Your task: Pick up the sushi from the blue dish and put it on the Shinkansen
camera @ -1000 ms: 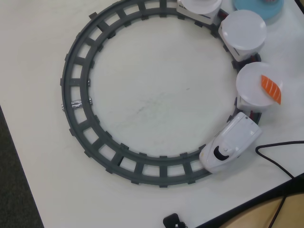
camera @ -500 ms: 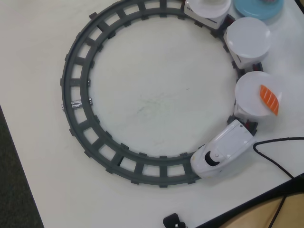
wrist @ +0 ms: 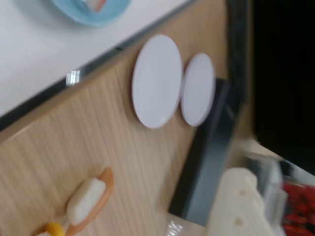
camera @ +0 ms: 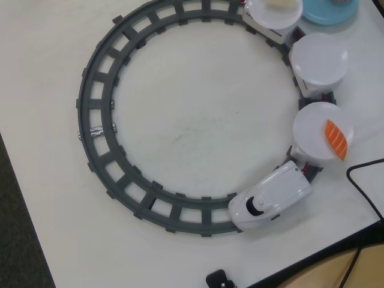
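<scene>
Sushi (wrist: 97, 4) shows only as a sliver at the top edge of my wrist view: a white body with a red-pink edge, lying in the blue dish (wrist: 88, 17). Too little of it is in frame to tell its long axis or which way it points. In the overhead view the blue dish (camera: 327, 12) sits at the top right corner, just beside the rearmost plate; something lies on it at the frame edge, too cropped to identify.

Shinkansen (camera: 271, 197) stands on the grey ring track (camera: 99, 120) at lower right of the overhead view, its rounded nose and black windshield aimed lower left. Three cars topped with round white plates curve up behind it. The first plate (camera: 318, 135) carries an orange white-striped salmon piece (camera: 336, 139), set diagonally near the plate's right rim. The middle plate (camera: 318, 59) is bare. The last plate (camera: 273, 13) holds a beige piece, mostly cut off by the frame.

Wrist view, blurred: a wooden surface with two white discs (wrist: 157, 81) side by side, touching, and a white-and-orange toy piece (wrist: 88, 201) at lower left. Part of my cream-coloured gripper (wrist: 241, 206) shows at lower right; I cannot tell whether its fingers are spread or pressed together.

A black cable (camera: 366, 186) runs off the table's right edge.
</scene>
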`<state>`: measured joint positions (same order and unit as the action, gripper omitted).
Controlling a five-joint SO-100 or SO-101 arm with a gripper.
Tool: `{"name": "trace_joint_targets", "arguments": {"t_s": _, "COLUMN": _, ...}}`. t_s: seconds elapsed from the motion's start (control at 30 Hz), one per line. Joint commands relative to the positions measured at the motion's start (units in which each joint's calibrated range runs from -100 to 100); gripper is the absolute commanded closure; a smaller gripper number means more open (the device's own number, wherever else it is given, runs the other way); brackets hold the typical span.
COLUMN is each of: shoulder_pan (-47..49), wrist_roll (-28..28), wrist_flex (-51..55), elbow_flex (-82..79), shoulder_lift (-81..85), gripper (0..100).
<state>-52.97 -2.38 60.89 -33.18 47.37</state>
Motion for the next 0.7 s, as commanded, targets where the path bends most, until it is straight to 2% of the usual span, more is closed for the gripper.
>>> {"name": "trace_joint_targets", "arguments": {"t_s": 0.0, "shoulder_pan": -0.2, "wrist_roll": -3.23, "wrist_flex": 1.11, "elbow_flex": 19.63, "shoulder_lift": -20.85, "gripper": 86}}
{"name": "trace_joint_targets", "arguments": {"t_s": 0.17, "shoulder_pan": 1.04, "wrist_roll": -12.83, "wrist_flex": 1.37, "elbow_flex": 34.71, "shoulder_lift": -42.32, "gripper": 76}}
{"name": "trace_joint_targets", "arguments": {"t_s": 0.23, "shoulder_pan": 2.62, "wrist_roll": -15.87, "wrist_flex": 1.45, "elbow_flex": 38.57, "shoulder_lift": -49.16, "gripper": 76}}
{"name": "trace_joint_targets", "arguments": {"t_s": 0.47, "shoulder_pan": 11.16, "wrist_roll": -19.07, "wrist_flex": 1.37, "elbow_flex": 46.83, "shoulder_lift": -65.53, "gripper": 76}}
{"name": "trace_joint_targets", "arguments": {"t_s": 0.67, "shoulder_pan": 12.83, "wrist_roll": -20.12, "wrist_flex": 1.28, "elbow_flex": 54.19, "shoulder_lift": -73.88, "gripper": 76}}
